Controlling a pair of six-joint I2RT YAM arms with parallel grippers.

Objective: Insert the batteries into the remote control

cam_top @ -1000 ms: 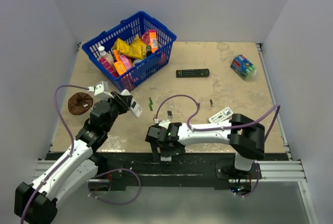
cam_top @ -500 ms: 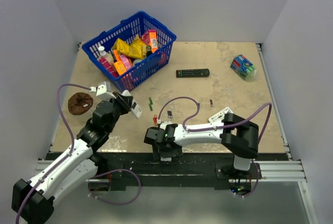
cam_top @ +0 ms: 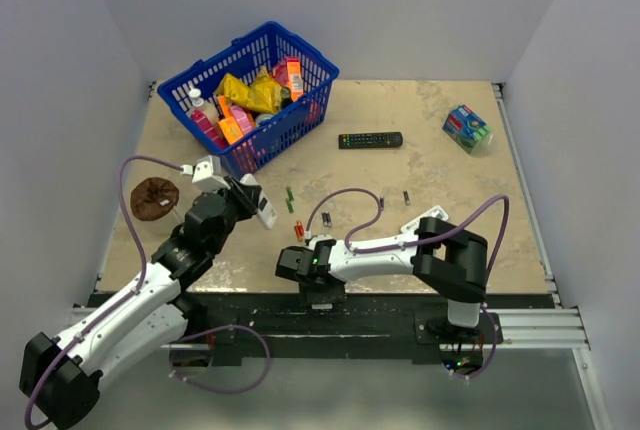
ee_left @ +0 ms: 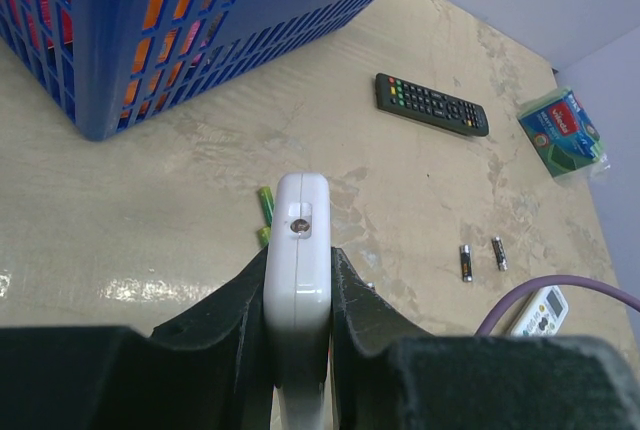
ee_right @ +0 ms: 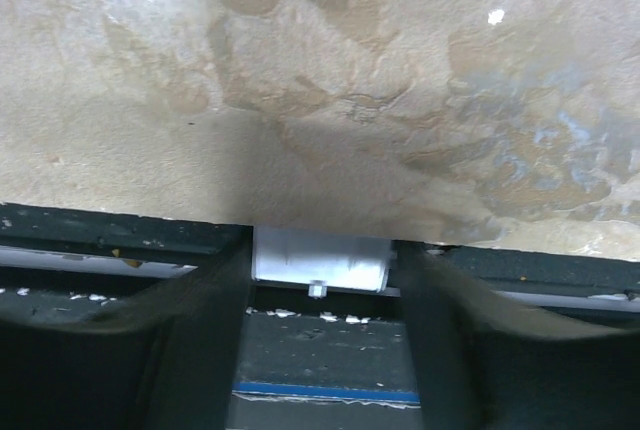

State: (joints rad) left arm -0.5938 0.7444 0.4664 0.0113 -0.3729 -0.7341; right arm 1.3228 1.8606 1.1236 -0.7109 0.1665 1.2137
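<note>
My left gripper [cam_top: 252,206] is shut on the remote control [ee_left: 300,250], a small white one held on edge above the table's left half. Two green batteries [ee_left: 266,212] lie just beyond its tip. Two red-orange ones [cam_top: 298,231] and two dark ones [cam_top: 326,218] lie nearer the middle, with two more dark ones [cam_top: 407,197] further right. My right gripper [cam_top: 311,284] is down at the table's near edge. In the right wrist view a small white cover piece [ee_right: 320,256] with a tab fills the gap between its fingers [ee_right: 205,340], which stand against its two ends.
A blue basket [cam_top: 285,128] full of packets stands at the back left. A long black remote [cam_top: 370,139] lies behind the middle, and a white remote with grey buttons [cam_top: 424,220] to the right. A green-blue pack [cam_top: 467,128] is at back right, a brown lump [cam_top: 152,197] at left.
The right gripper has come down a little at the near edge and its jaws have narrowed around the white piece. The left gripper has shifted slightly right, still holding the remote.
</note>
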